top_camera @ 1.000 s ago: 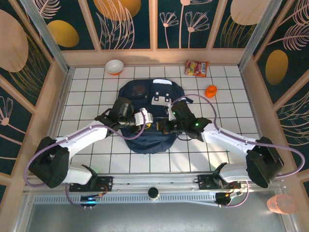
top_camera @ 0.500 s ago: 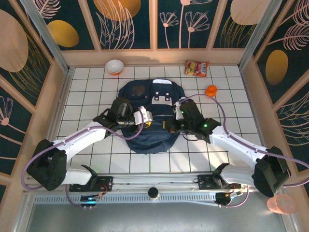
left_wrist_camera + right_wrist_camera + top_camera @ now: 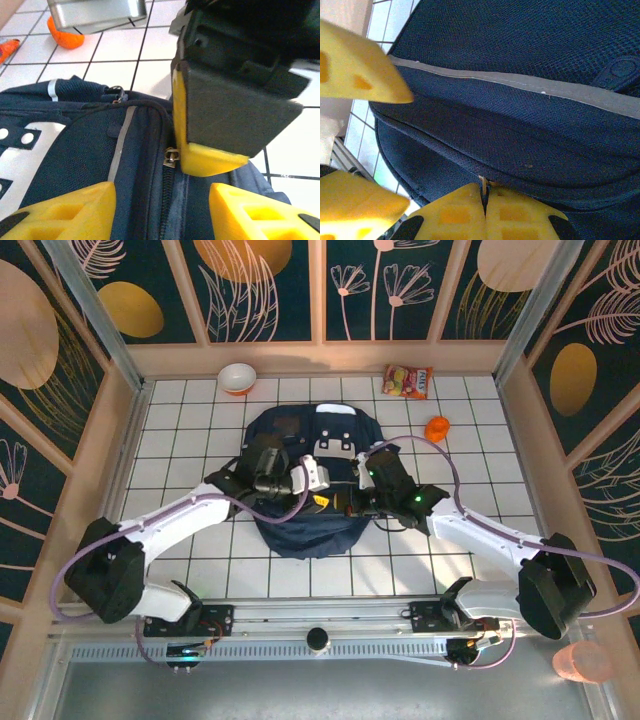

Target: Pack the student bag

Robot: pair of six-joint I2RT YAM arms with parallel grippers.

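The student bag [image 3: 300, 530], a navy backpack with pale reflective stripes [image 3: 520, 82], lies flat mid-table. Both grippers meet over its zip. My right gripper [image 3: 484, 194] is shut, its yellow fingers pinching the small zipper pull [image 3: 482, 183] at the bag's seam; it sits just right of centre on the bag [image 3: 346, 502]. My left gripper [image 3: 162, 212] is open, its two yellow fingers [image 3: 65, 210] spread either side of the zip line, a short way from the metal slider [image 3: 171, 157]. The right gripper's yellow finger [image 3: 210, 160] rests beside that slider.
A white-and-orange bowl [image 3: 237, 377] stands at the back left. A red snack packet [image 3: 408, 381] and a small orange item [image 3: 437, 428] lie at the back right. White tiled floor surrounds the bag, with walls on three sides.
My left gripper has opened from shut and shifted right, closer to the right gripper. The right gripper stayed shut on the zip, moving only slightly.
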